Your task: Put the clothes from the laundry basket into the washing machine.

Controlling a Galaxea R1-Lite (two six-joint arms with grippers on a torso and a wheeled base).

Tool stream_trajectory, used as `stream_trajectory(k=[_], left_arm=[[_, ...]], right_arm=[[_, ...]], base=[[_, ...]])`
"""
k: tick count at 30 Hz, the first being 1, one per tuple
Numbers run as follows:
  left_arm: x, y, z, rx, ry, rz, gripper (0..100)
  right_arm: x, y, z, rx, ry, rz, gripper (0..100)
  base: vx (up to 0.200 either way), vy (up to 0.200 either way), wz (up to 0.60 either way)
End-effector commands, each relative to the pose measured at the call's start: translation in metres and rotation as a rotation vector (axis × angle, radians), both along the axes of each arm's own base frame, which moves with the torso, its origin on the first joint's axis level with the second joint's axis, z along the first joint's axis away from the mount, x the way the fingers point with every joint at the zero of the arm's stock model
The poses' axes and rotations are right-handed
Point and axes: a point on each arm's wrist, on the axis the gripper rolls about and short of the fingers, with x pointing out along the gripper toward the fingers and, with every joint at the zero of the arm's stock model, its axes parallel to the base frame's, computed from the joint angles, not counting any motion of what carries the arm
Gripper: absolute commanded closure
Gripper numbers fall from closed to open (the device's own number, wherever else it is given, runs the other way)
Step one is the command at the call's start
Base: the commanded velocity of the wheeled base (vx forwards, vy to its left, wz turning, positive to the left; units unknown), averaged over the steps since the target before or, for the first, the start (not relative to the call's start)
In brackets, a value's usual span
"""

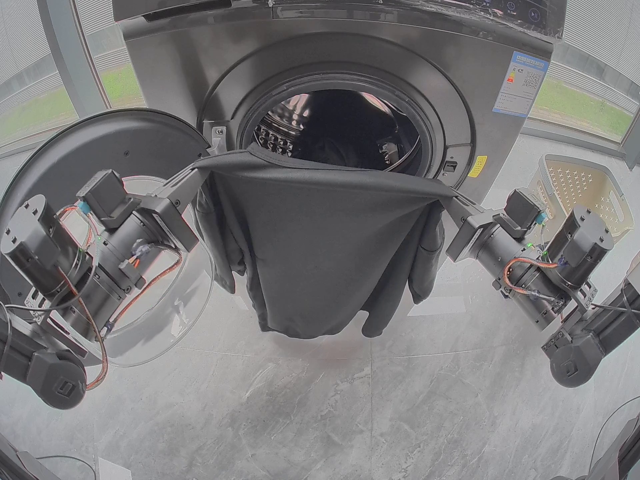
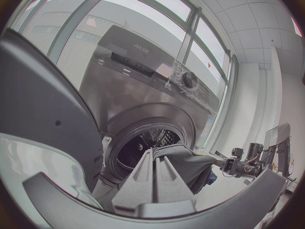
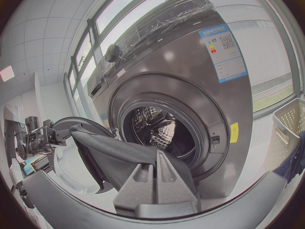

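A dark grey garment hangs stretched between my two grippers, right in front of the washing machine's open drum. My left gripper is shut on its left shoulder edge, and my right gripper is shut on its right edge. The cloth's top edge lies level with the drum's lower rim and its body hangs down toward the floor. In the left wrist view the shut fingers pinch the garment. In the right wrist view the fingers grip the garment before the drum.
The washing machine's round door stands swung open at the left, behind my left arm. A beige laundry basket sits on the floor to the right of the machine, with blue cloth at its side. Grey tiled floor lies below.
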Motion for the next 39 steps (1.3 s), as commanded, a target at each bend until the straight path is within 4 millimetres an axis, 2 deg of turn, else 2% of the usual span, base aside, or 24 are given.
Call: stream_trajectory(k=[1, 13, 39], left_arm=[[-0.007, 0.005, 0.013, -0.02, -0.049, 0.006, 100], [-0.006, 0.003, 0.018, -0.012, -0.079, 0.013, 100], [-0.008, -0.007, 0.015, 0.015, -0.083, -0.025, 100]], right_arm=[[-0.001, 0.0, 0.009, 0.014, -0.03, -0.001, 100], [-0.011, -0.007, 0.037, 0.047, -0.129, -0.023, 100], [-0.017, -0.012, 0.046, 0.066, -0.15, -0.032, 100]], base=[[0.0, 0.0, 0.0], [0.0, 0.0, 0.0], [0.0, 0.0, 0.0]])
